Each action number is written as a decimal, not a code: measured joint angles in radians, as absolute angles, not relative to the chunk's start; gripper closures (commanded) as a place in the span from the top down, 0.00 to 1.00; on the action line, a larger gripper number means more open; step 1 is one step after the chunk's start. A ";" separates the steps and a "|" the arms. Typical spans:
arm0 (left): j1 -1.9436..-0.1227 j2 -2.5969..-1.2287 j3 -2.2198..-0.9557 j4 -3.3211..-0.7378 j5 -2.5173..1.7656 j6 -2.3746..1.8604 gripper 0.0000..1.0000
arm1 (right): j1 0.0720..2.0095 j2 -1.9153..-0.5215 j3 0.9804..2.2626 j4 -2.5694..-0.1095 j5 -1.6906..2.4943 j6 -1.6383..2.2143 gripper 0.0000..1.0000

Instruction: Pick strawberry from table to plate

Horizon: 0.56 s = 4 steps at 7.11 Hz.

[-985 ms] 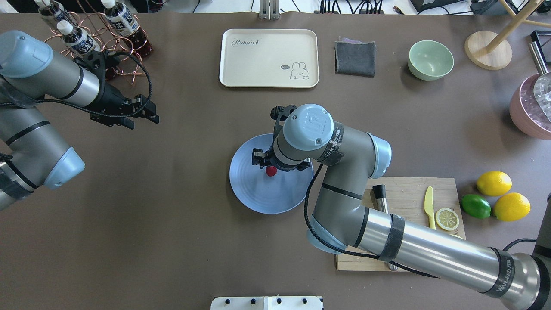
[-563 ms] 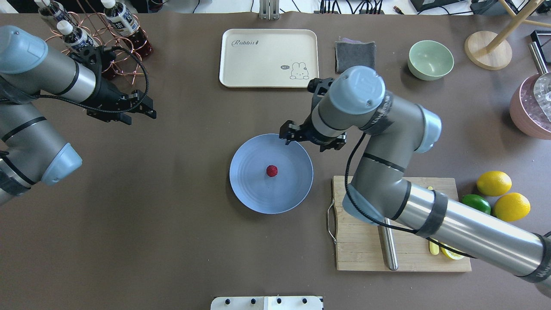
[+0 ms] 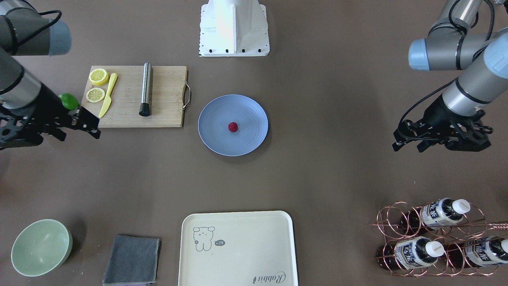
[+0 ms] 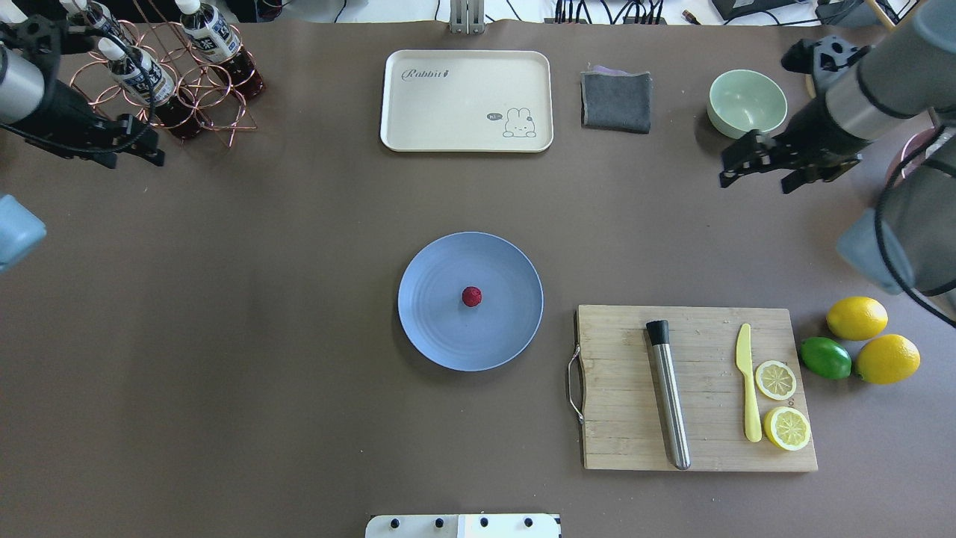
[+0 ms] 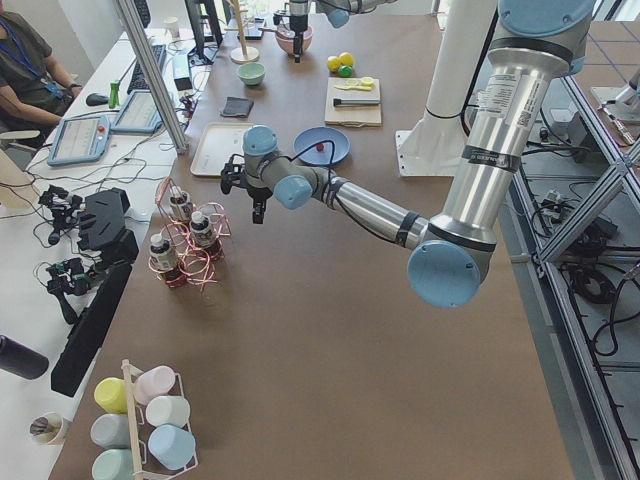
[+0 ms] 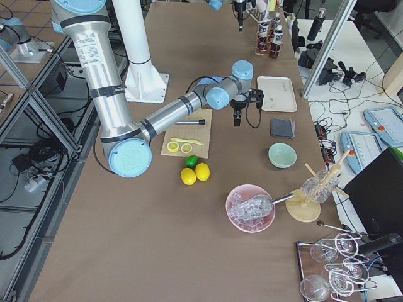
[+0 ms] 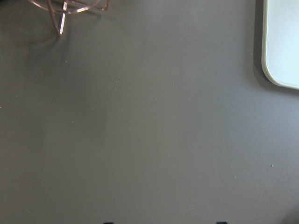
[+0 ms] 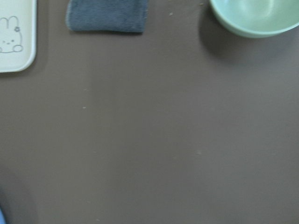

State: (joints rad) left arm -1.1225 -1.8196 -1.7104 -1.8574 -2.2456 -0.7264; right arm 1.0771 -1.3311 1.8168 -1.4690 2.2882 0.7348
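The dark-red strawberry (image 4: 471,297) (image 3: 233,126) lies alone at the middle of the blue-grey plate (image 4: 441,340) (image 3: 212,137), which rests on the brown table (image 4: 284,314). My right gripper (image 4: 753,183) (image 3: 77,133) hangs open and empty far to the back right, just in front of the green bowl. Over at the far back left, my left gripper (image 4: 137,161) (image 3: 408,149) is open and empty beside the bottle rack. Both wrist views show only bare table and object edges.
A cream tray (image 4: 467,101), grey cloth (image 4: 616,101) and pale green bowl (image 4: 747,103) line the far side. A copper rack with bottles (image 4: 179,75) stands back left. A cutting board (image 4: 627,418) with muddler, knife and lemon slices, two lemons (image 4: 857,317) and a lime (image 4: 825,357) sit front right.
The right gripper has left the strawberry on the plate and swung away to the back right near the bowl. The left arm has drawn back left towards the bottle rack.
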 measured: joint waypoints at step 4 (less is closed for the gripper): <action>-1.368 -1.643 -1.752 -1.722 -2.379 -0.257 0.87 | 1.515 -1.437 1.562 -1.657 2.350 -0.113 1.00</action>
State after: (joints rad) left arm -1.3677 -1.6429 -1.7524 -1.7221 -2.3790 -0.2568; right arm 1.5154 -1.4372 1.5620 -1.6573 2.3505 -0.1133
